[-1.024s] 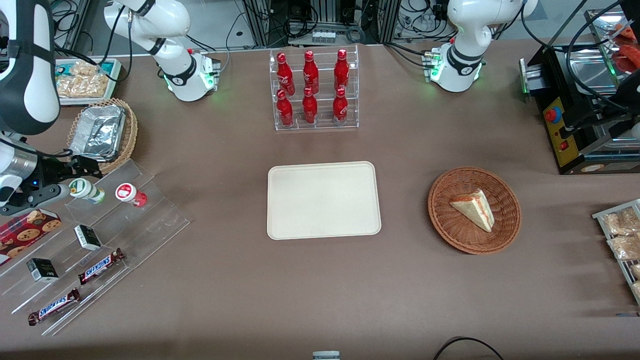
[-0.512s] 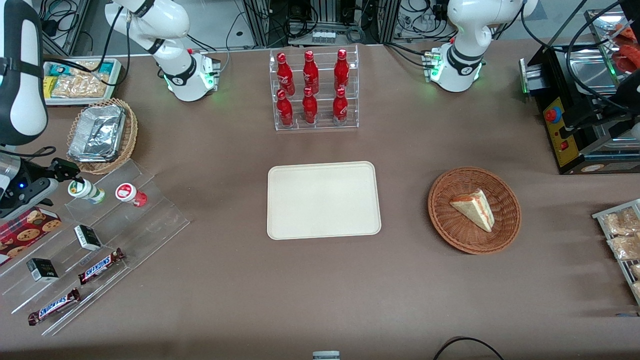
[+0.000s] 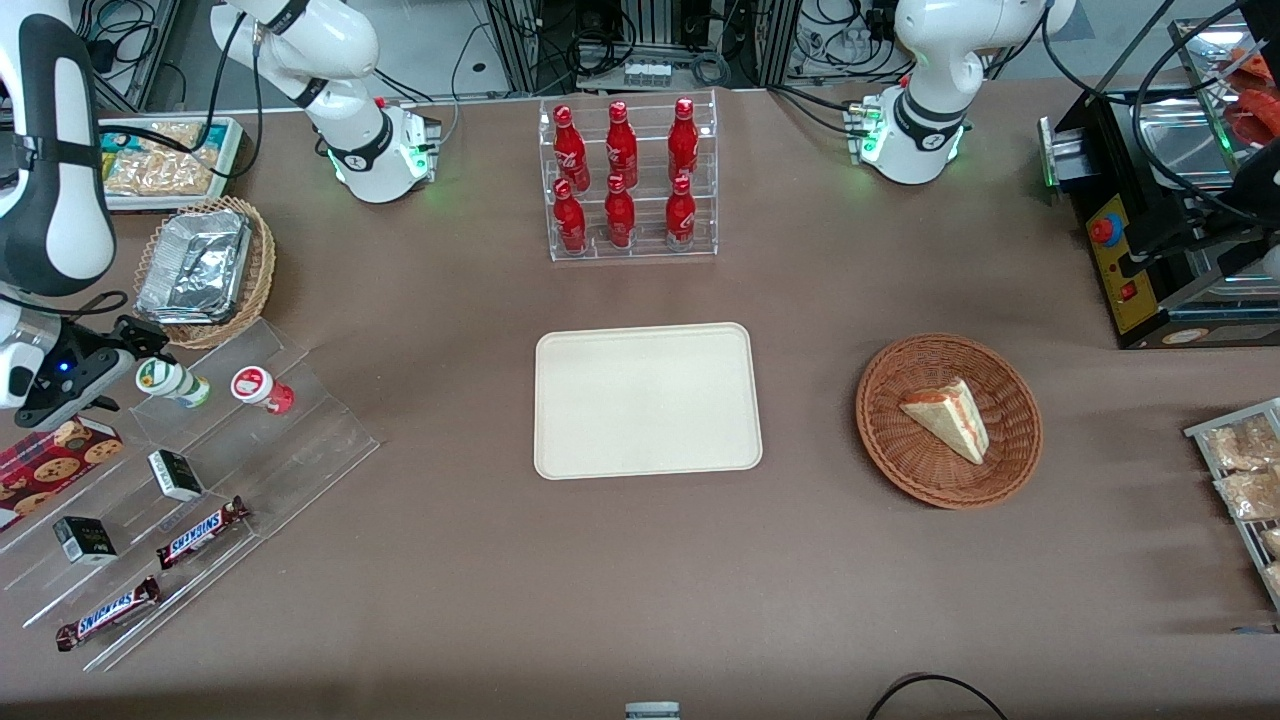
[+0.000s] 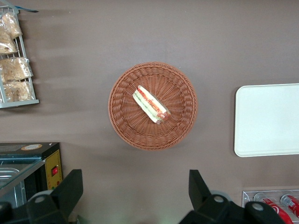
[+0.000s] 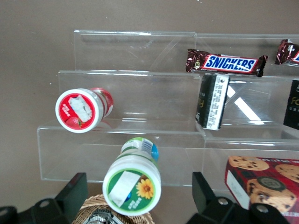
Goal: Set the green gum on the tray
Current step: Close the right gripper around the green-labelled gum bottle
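The green gum (image 3: 172, 381) lies tilted on the top step of a clear acrylic stand (image 3: 300, 440), its white lid with the green-and-orange mark facing my gripper. In the right wrist view its lid (image 5: 132, 185) sits between my two black fingers (image 5: 71, 192) with a gap on each side. My right gripper (image 3: 108, 367) is open just beside the lid, at the working arm's end of the table. The cream tray (image 3: 648, 400) lies flat at the table's middle, bare, and also shows in the left wrist view (image 4: 267, 120).
A red gum bottle (image 3: 262, 388) lies beside the green one (image 5: 83, 110). Snickers bars (image 3: 203, 531) and small black boxes (image 3: 176, 474) are on the lower steps, and a cookie box is on the top step. A wicker basket with foil trays (image 3: 205, 268), a cola rack (image 3: 627, 180) and a sandwich basket (image 3: 948, 420) stand around.
My gripper drew back from the green gum toward the table's edge, then came a little closer to it again. The gum has hardly moved.
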Robot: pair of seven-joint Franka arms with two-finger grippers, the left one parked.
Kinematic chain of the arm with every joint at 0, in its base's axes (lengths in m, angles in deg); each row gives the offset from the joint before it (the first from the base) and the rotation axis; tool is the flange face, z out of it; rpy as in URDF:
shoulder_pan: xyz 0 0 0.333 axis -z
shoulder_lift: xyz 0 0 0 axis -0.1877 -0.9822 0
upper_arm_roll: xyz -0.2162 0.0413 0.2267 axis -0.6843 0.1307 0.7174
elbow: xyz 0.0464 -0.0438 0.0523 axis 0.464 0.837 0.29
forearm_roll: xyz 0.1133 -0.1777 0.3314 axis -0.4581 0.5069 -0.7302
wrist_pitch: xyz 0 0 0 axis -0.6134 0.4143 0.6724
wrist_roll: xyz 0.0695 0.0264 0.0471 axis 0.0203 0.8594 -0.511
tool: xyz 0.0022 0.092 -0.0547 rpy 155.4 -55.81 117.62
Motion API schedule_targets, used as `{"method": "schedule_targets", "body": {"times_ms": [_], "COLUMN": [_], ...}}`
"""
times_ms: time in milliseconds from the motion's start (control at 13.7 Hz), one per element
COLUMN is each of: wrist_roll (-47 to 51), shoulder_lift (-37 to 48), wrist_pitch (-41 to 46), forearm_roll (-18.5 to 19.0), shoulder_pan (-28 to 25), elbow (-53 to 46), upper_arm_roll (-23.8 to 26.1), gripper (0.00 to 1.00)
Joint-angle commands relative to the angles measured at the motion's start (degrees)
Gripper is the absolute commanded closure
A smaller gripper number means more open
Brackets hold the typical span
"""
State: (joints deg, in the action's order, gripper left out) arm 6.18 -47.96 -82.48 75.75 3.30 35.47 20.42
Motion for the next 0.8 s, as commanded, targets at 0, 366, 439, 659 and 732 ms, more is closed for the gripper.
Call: {"method": "schedule_targets", "body": {"times_ms": [0,366,439,659,732], "wrist_roll": [-0.70,-1.58,-2.19,-3.69,-4.39], "shoulder_lift": [3.36,4.24,4.50,4.50,4.50], "wrist_pitch": [-3.11,-6.18,-7.32,-10.58,-11.20], "forearm_roll": [0.40,0.40,0.40,0.49,0.49], "shoulder_pan": [0.57,0.57,0.65,1.44,1.44], "elbow": [4.80,7.34,8.14,10.16,10.51], "upper_arm_roll": [0.41,0.32,0.32,0.23,0.23], "gripper": [0.00,0.00,0.00,0.00,0.00]}}
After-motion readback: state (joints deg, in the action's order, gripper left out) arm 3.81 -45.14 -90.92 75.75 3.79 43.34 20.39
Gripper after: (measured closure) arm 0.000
